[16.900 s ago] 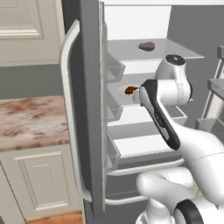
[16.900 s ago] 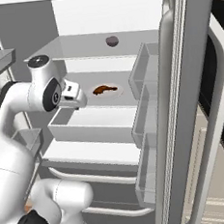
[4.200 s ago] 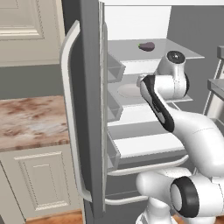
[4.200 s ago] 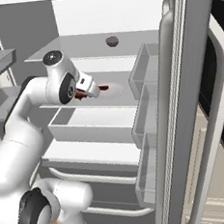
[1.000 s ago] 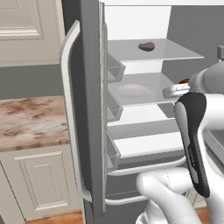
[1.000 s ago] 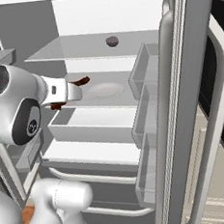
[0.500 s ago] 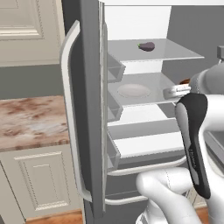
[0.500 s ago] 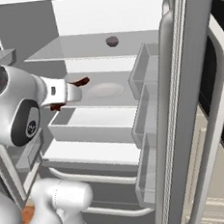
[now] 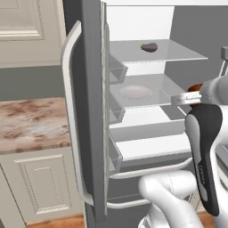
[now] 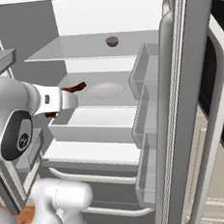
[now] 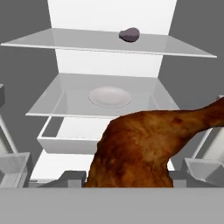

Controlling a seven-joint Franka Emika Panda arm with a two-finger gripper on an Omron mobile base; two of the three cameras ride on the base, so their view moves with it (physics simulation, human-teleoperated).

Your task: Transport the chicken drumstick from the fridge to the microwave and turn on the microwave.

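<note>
The fridge (image 9: 87, 111) stands open, with white walls and clear shelves. My gripper (image 10: 70, 98) hangs in front of the middle shelf, outside the shelf's front edge, shut on the reddish-brown chicken drumstick (image 10: 76, 88). In the hand view the drumstick (image 11: 144, 148) looms large at the bottom between my fingertips. In the left base view my gripper (image 9: 190, 96) shows at the right with a bit of the drumstick (image 9: 194, 87) above it. The microwave is out of view.
A bare white plate (image 10: 104, 90) lies on the middle shelf. A dark purple item (image 9: 149, 46) sits on the top shelf. Door bins (image 10: 149, 96) line the right fridge door (image 10: 190, 101). A marble counter (image 9: 31, 122) stands to the left.
The drumstick has been lifted off the plate and drawn back out of the fridge in my gripper. Over the last second the arm has drawn back a little further.
</note>
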